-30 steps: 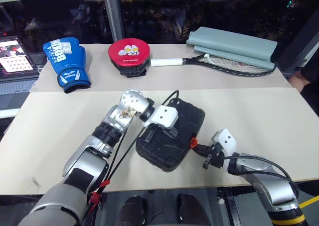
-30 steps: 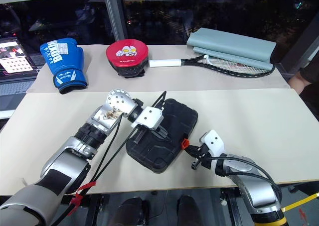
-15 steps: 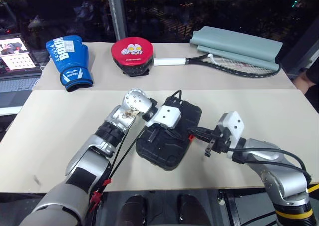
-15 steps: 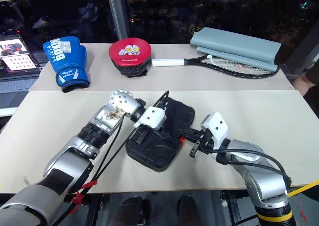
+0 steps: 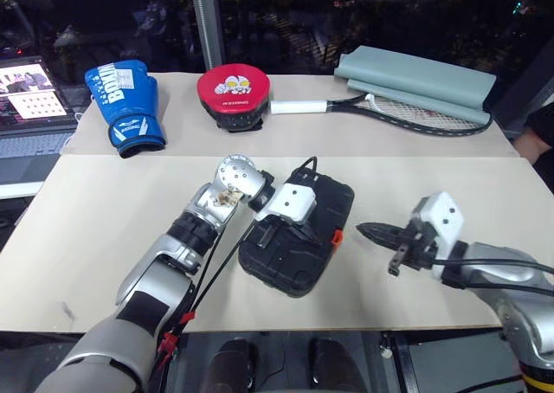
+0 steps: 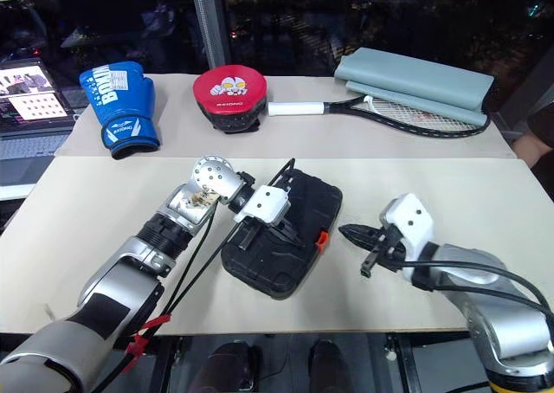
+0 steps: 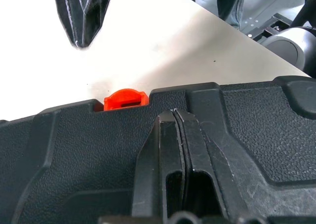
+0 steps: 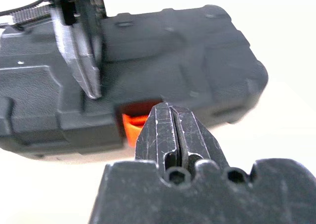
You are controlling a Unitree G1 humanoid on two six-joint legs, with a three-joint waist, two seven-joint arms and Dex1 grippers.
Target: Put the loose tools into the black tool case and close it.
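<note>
On my far left, well away from either claw, I see a blue boxing glove (image 5: 121, 107) at the back of the table (image 5: 104, 228), with a round red-topped pad (image 5: 232, 94) beside it. My left gripper (image 5: 279, 235) lies flat on the lid of the black tool case (image 5: 299, 237), its fingers pressed together with nothing between them; from the left wrist camera they rest on the ribbed shell, pointing toward the orange latch (image 7: 125, 98) at the case's edge. The case is closed and sits directly under that claw, near the middle of the table. Just past the latch, to the right of the case, my right gripper (image 5: 374, 231) hangs above the tabletop, apart from the case, tips aimed back at the latch. Its fingers are also fully together and hold nothing. Behind it, along the far edge, lie a racket (image 5: 389, 109) and a grey-green cover (image 5: 420, 77).
</note>
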